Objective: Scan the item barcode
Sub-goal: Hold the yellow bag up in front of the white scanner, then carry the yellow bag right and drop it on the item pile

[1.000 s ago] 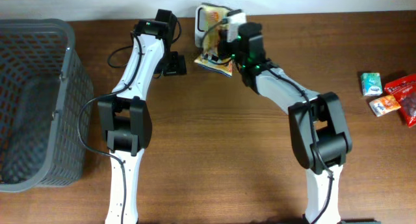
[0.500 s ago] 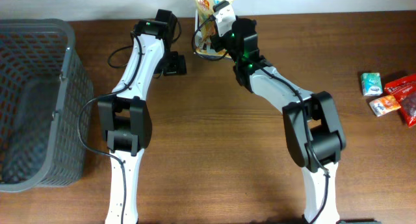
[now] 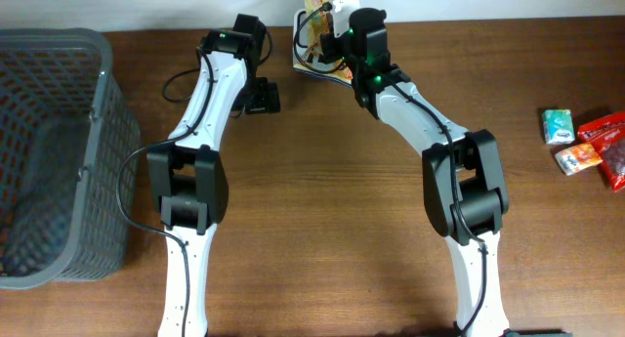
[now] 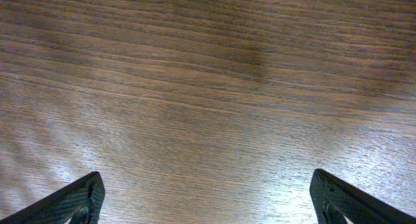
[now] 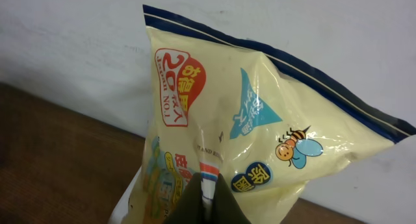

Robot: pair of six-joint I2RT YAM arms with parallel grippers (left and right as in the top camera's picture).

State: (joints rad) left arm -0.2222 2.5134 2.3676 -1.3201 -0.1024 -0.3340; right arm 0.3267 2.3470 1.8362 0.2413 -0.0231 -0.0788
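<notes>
- Right pincer (image 5: 207, 201) pressed together on the yellow snack bag's (image 5: 260, 120) middle — bag stands at 12 o'clock from the tips, at the tabletop's (image 3: 322, 181) far edge.
- Left pincer (image 4: 208, 199) spread wide — over the tabletop.

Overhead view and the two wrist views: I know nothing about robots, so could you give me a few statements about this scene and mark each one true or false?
1. The right gripper is shut on a yellow snack bag. True.
2. The left gripper holds a packet. False: it is open, with only bare table below it.
3. A bee is drawn on the bag. True.
4. The bag lies in the grey basket. False: it is held at the table's far edge, by the wall, well away from the basket.
5. The small packets sit beside the basket. False: they lie at the table's right end, and the basket stands at its left end.
</notes>
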